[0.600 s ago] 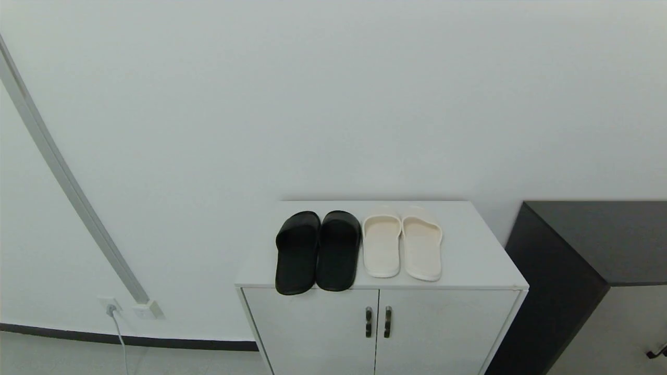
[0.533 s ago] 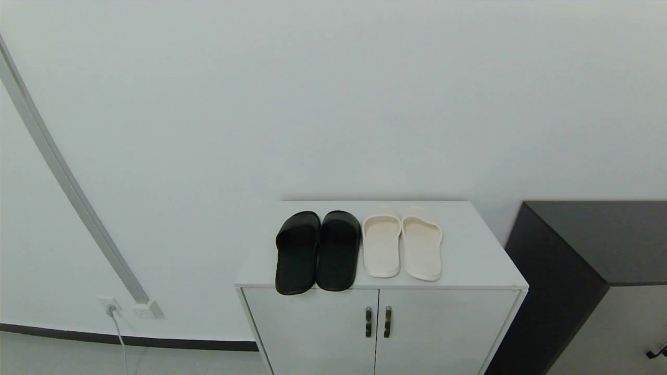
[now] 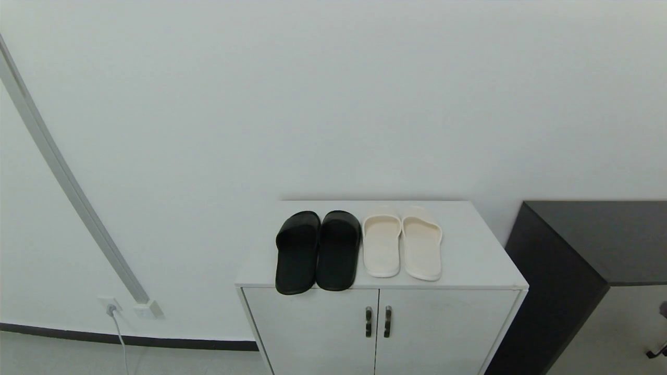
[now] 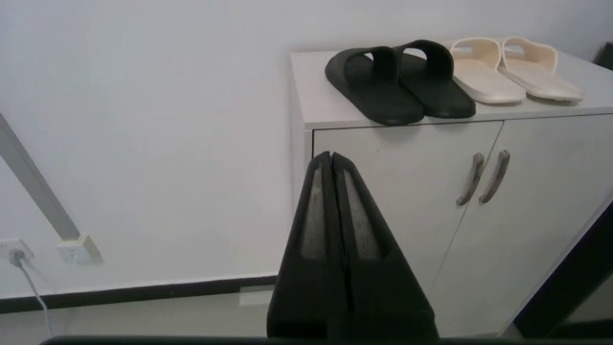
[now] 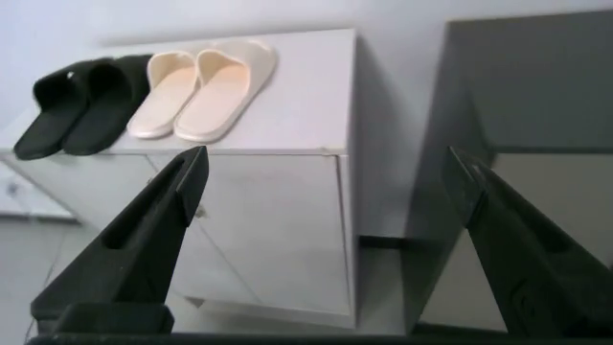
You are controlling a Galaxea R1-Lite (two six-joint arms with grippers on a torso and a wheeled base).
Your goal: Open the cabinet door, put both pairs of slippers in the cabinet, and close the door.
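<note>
Newly arrived at head view's right edge since 0.5 s ago: small dark shape (image 3: pixel 663 309), too little to identify; all else unshifted. Black slippers (image 3: pixel 318 251) and cream slippers (image 3: pixel 402 245) side by side on cabinet (image 3: pixel 469 260) top, pairs nearly touching, black heels slightly overhanging front edge. Doors shut, handles (image 3: pixel 378 321) adjacent at centre. Black unit (image 3: pixel 573 250) just right of cabinet.

Left wrist view: left hand (image 4: pixel 331 220) with fingers pressed together, empty, held before cabinet front, apart from it.

Right wrist view: right hand (image 5: pixel 328 163) spread wide, gripping nothing, facing cabinet's right corner, well clear of slippers.
</note>
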